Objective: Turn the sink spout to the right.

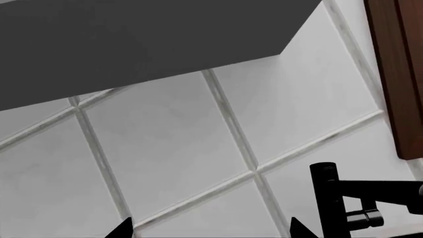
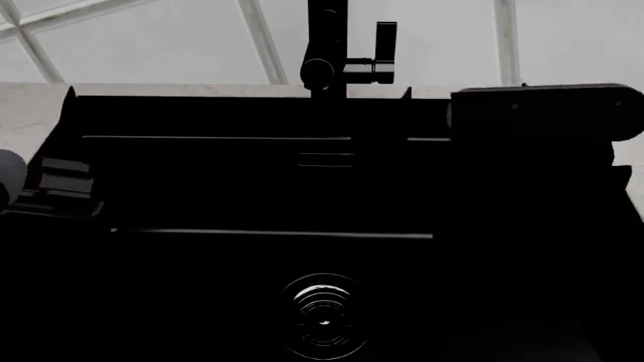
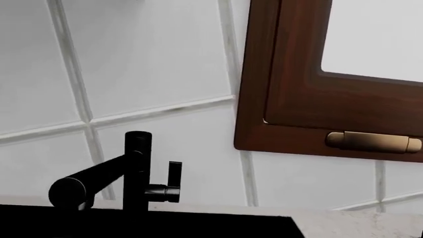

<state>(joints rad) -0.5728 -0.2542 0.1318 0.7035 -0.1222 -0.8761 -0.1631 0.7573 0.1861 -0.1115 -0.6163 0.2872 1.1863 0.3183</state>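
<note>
The left claw [image 1: 210,232] hangs spread before the tiles [image 1: 172,148]. Only its two black fingertips [image 1: 123,228] show in its wrist view, well apart with nothing between them. Above and ahead of the claw sits a flat grey block [image 1: 132,44].

Off to the side of one fingertip, and apart from it, the spout [image 1: 324,198] stands upright against the wall. Its straight arm runs away from the claw toward a wooden cabinet frame [image 1: 396,74], and the stubby lever [image 1: 365,218] sits just under that arm. Neither fingertip touches the spout.

From the head camera, the sink [image 2: 201,113] is a near-black basin. Its ringed drain [image 2: 322,317] gleams low at centre, between the two arms. The spout's post rises at the far rim, beyond both claws, with the lever just to its right.

Further right, the dark bulk of the right arm [image 2: 548,113] hangs over the sink's far right corner, near the spout but not touching it. The right claw's fingers barely show, so whether it is spread or closed cannot be told.

Its wrist camera looks across the sink rim, with the spout's arm reaching out from the post toward the claw. Beyond the spout, the frame carries a brass latch [image 3: 373,142] above the pale counter [image 3: 357,223].
</note>
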